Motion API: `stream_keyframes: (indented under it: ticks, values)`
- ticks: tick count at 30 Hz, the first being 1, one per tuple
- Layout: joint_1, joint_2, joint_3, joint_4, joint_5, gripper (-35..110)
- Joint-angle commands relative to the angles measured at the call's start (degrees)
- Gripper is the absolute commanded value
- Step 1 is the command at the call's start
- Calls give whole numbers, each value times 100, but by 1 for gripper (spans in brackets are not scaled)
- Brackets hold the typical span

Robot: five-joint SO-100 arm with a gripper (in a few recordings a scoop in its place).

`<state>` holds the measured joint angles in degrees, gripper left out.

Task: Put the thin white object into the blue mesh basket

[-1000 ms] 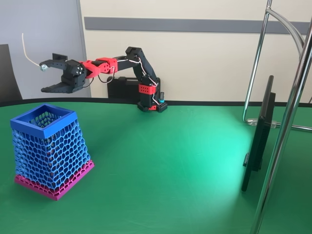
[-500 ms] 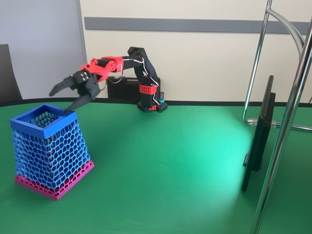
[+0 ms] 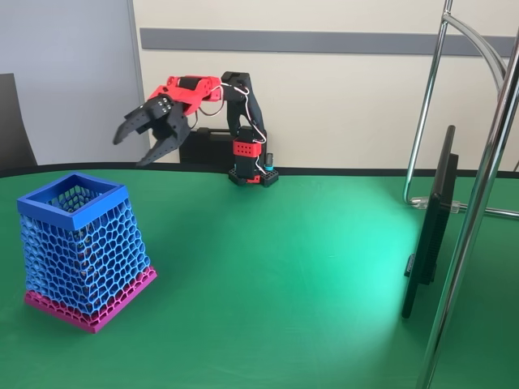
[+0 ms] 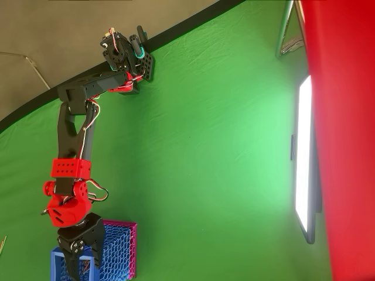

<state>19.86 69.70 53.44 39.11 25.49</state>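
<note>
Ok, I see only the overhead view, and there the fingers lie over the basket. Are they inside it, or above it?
Observer: Above. In the fixed view the gripper hangs higher than the rim of the basket and off to its right.
Operator: Do the fingers hold the white strand?
Observer: No. The fingers are spread wide, with nothing between them.
Operator: And does the basket stand upright?
Observer: Yes. It stands on its pink base, with the opening upward.
</note>
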Motion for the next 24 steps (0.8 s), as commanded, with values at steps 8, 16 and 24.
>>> stream_keyframes:
  ticks: [8,16,24]
  values:
    - [-835,2549,2786,-343,-554,10]
    - [-1283,4658,5440,-580,-1380,1]
    - [-1529,7233,8728,-1362,-2558,1]
